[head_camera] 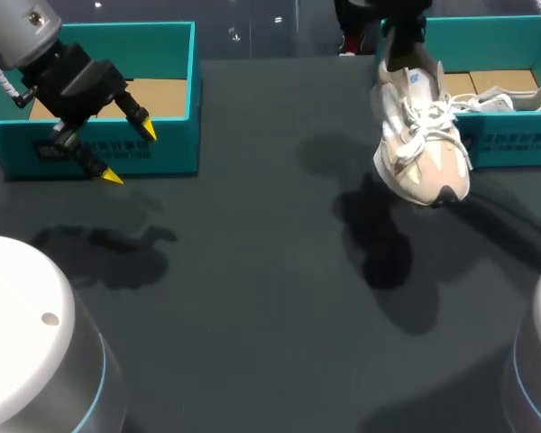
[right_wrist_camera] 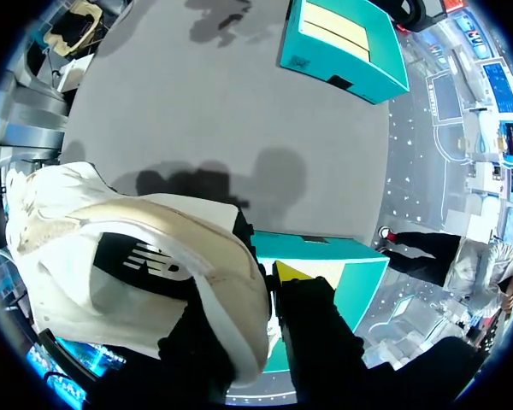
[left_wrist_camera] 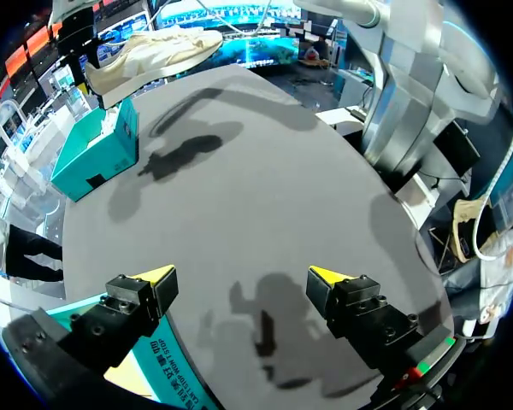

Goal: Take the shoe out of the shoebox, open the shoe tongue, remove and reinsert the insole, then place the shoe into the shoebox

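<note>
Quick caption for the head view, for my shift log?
Right arm holds the shoe aloft by the right shoebox; left gripper, jaws open, hovers by the left shoebox.

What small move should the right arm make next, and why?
Probably lower the shoe into the right shoebox. The right pincer holds it by the heel, hanging in the air outside that box. The left pincer is open, far off by the other shoebox, so it cannot help yet.
</note>
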Available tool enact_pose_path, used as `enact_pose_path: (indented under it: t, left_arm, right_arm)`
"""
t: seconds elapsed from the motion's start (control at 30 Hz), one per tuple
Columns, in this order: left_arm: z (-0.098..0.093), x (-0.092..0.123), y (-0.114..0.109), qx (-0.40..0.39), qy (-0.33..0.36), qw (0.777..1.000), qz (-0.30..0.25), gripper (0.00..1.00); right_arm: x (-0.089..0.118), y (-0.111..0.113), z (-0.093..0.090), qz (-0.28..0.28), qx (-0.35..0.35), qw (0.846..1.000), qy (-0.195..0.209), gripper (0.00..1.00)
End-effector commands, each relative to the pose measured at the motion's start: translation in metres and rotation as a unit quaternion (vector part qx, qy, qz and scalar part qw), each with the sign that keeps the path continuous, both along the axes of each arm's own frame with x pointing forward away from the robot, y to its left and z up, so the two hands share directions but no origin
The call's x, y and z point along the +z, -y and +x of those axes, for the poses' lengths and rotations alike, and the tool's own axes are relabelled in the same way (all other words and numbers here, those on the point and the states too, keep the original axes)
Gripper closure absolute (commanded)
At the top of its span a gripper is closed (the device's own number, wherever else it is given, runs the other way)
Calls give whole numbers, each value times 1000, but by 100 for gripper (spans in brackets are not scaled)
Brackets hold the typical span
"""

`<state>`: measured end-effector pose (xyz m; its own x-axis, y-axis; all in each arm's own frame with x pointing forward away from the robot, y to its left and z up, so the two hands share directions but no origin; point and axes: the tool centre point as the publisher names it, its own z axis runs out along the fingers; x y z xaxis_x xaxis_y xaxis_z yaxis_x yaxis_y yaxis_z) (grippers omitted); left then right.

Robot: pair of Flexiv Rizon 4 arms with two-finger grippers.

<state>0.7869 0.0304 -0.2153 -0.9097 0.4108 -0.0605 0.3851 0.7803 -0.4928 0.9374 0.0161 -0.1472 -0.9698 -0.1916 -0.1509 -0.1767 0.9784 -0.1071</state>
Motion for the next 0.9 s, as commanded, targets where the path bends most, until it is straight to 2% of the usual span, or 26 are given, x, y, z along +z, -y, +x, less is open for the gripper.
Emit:
enact_pose_path:
  t: [0.03, 0.23, 0.27, 0.4, 0.53, 0.7, 0.9]
  left_arm:
    - [-1, 0, 0, 0, 1, 1000, 1, 0]
    - [-1, 0, 0, 0, 1, 1000, 1, 0]
    - [-1, 0, 0, 0, 1, 1000, 1, 0]
    - [-1, 0, 0, 0, 1, 1000, 1, 0]
    - [-1, 0, 0, 0, 1, 1000, 1, 0]
    - [-1, 0, 0, 0, 1, 1000, 1, 0]
    - [-1, 0, 0, 0, 1, 1000, 1, 0]
  right_arm:
    - [1, 1, -2, 0, 1, 1000, 1, 100]
    - [1, 1, -2, 0, 1, 1000, 1, 100]
    - [6, 16, 6, 15, -7, 1000, 5, 100]
    - [18, 61, 31, 12, -27, 1000, 8, 100]
    - [33, 99, 58, 14, -39, 999, 7, 100]
    - [42, 136, 97, -5, -40, 999, 17, 100]
    - [45, 167, 146, -20, -24, 999, 38, 100]
